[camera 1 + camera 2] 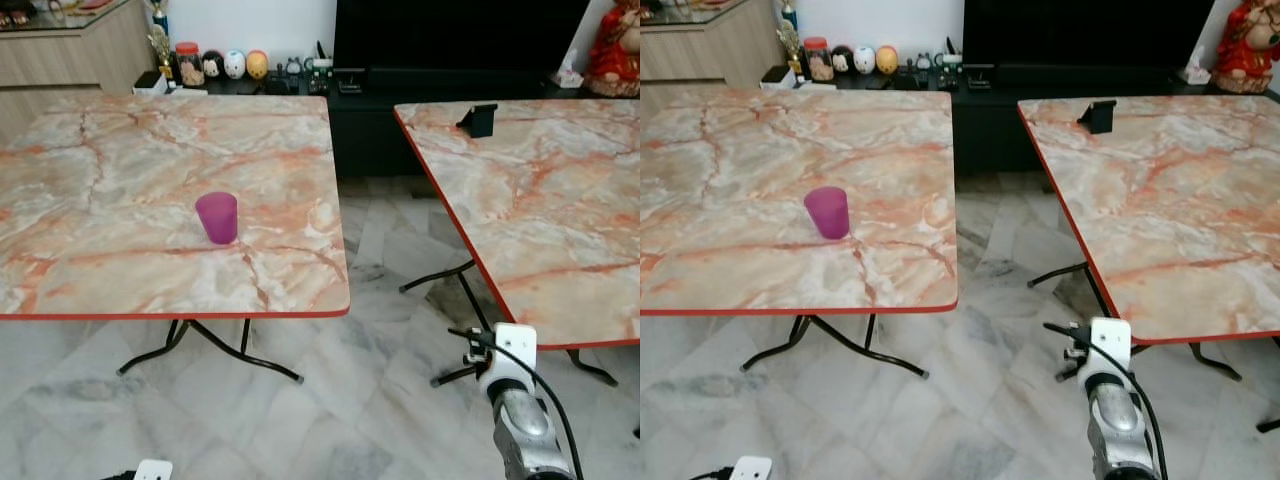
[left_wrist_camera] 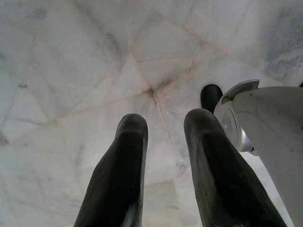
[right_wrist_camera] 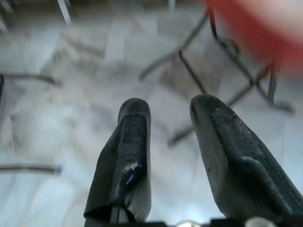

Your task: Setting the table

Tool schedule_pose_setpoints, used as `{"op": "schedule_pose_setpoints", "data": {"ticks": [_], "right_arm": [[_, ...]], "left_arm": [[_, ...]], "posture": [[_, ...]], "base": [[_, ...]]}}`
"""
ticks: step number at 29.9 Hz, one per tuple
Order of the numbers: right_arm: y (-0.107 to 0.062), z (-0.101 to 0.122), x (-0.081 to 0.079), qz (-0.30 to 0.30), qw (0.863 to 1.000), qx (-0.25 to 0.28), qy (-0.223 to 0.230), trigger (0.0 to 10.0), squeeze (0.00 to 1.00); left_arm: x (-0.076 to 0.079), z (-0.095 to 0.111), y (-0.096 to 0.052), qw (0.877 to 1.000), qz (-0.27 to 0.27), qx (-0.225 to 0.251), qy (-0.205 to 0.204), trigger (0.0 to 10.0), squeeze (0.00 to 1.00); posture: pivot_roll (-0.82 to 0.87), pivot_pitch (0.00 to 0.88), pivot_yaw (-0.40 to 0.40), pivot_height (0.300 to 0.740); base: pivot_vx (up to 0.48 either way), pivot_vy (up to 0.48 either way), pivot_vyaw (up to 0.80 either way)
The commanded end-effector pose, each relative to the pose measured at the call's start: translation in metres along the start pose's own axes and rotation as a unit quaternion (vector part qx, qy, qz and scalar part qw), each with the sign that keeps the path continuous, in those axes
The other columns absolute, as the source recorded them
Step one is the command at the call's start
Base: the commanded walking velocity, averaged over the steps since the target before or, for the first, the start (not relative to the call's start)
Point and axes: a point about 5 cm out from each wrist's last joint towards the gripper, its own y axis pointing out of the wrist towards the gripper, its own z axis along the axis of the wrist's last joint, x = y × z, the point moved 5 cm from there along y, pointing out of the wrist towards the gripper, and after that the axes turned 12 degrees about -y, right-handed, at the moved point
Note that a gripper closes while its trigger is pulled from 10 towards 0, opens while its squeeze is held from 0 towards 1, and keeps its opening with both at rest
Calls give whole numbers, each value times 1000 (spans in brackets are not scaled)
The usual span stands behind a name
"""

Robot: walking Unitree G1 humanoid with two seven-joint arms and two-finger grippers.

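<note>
Marble-top bench (image 1: pixel 120 230) w/ lone purple cup (image 1: pixel 217 217); both arms low.
L gripper (image 2: pixel 163 130) & R gripper (image 3: pixel 165 118): fingers parted, empty; approach cup square, grip mid-wall.

Two square folding tables with pink-veined marble-pattern tops and red edging stand side by side, the left table (image 1: pixel 120 180) and the right table (image 1: pixel 560 220), on black metal legs. Between and beneath them lies a pale grey marble tile floor (image 1: pixel 380 400). Far behind, a low black cabinet (image 1: pixel 420 110) lines the white wall (image 1: pixel 250 25), with a light wooden counter (image 1: pixel 70 50) at far left.
</note>
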Motion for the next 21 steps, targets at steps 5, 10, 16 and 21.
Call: {"op": "schedule_pose_setpoints", "data": {"ticks": [5,10,16,21], "right_arm": [[-23,-66,-15,36,991,-126,-21,10000,0],[-42,-100,-22,46,981,-185,-15,10000,0],[-57,-123,-25,41,972,-230,-16,10000,0],[-63,-132,-21,16,968,-252,10,10000,0]], "left_arm": [[2,-4,0,1000,-1,-7,-4,10000,0],[2,-4,0,1000,2,-7,-8,10000,0],[1,-6,0,1000,2,-9,-7,10000,0],[1,-7,0,1000,3,-10,-5,10000,0]], "posture": [[57,0,-26,715],[69,0,-36,715],[72,0,-36,715],[71,0,-34,715]], "base": [[0,0,0],[0,0,0],[0,0,0],[0,0,0]]}}
